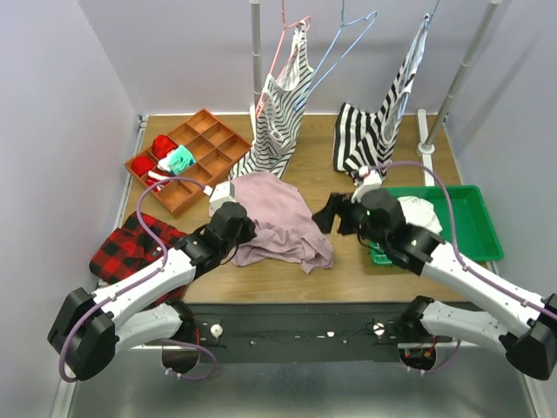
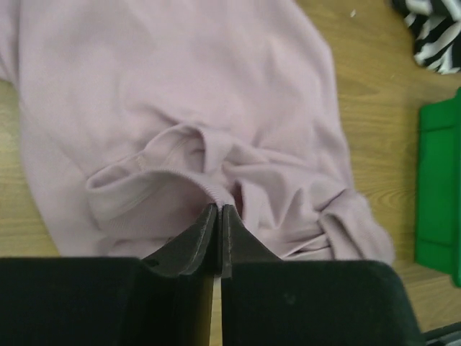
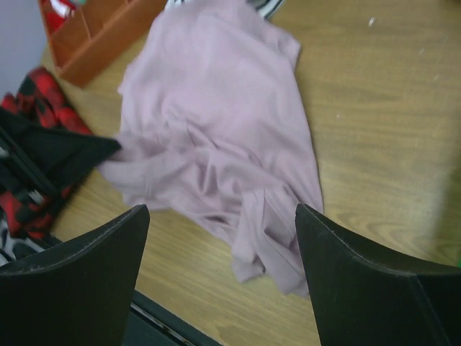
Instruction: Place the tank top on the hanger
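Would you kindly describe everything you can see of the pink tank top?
The tank top is plain mauve-pink, of soft thin fabric, with a ribbed edge. It lies crumpled and folded in a heap on the table, near its middle. The nearly closed left fingers meet its edge; whether they pinch it is unclear.

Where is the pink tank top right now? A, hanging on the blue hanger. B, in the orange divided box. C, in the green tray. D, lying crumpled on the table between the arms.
D: the tank top lies bunched on the table, while the hanger hangs bare at the back.
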`<action>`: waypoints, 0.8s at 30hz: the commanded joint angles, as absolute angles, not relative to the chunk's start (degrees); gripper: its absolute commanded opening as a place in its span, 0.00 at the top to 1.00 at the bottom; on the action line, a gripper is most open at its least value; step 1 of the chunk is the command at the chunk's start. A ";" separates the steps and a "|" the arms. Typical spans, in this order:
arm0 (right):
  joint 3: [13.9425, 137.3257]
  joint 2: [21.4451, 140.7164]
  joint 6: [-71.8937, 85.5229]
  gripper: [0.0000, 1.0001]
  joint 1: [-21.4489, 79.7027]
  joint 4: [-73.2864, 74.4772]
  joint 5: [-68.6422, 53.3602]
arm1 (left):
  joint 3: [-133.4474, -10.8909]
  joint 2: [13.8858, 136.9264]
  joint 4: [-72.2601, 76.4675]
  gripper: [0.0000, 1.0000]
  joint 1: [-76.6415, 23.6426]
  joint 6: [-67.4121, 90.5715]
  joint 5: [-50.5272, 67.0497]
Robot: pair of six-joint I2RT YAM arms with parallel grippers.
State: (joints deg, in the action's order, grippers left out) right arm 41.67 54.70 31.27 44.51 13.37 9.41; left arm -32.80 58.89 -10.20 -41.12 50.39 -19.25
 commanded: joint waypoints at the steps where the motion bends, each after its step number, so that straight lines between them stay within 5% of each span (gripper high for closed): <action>1: 57.62 61.51 31.38 0.11 44.39 17.48 18.09 | -36.12 59.59 -8.17 0.73 -39.90 48.52 -18.81; 5: 76.68 74.15 26.48 0.09 44.30 19.07 31.86 | -38.40 59.76 -8.78 0.46 -39.64 46.68 -17.23; 8: 93.91 86.63 24.87 0.08 42.72 22.92 37.60 | -41.29 59.77 -11.16 0.34 -39.46 45.36 -16.53; 18: 127.66 110.71 22.33 0.07 37.62 27.50 40.51 | -45.88 56.52 -16.17 0.31 -38.94 39.90 -15.03; 24: 129.20 113.73 21.01 0.07 36.57 24.26 41.31 | -47.64 56.16 -17.75 0.31 -38.85 38.85 -14.24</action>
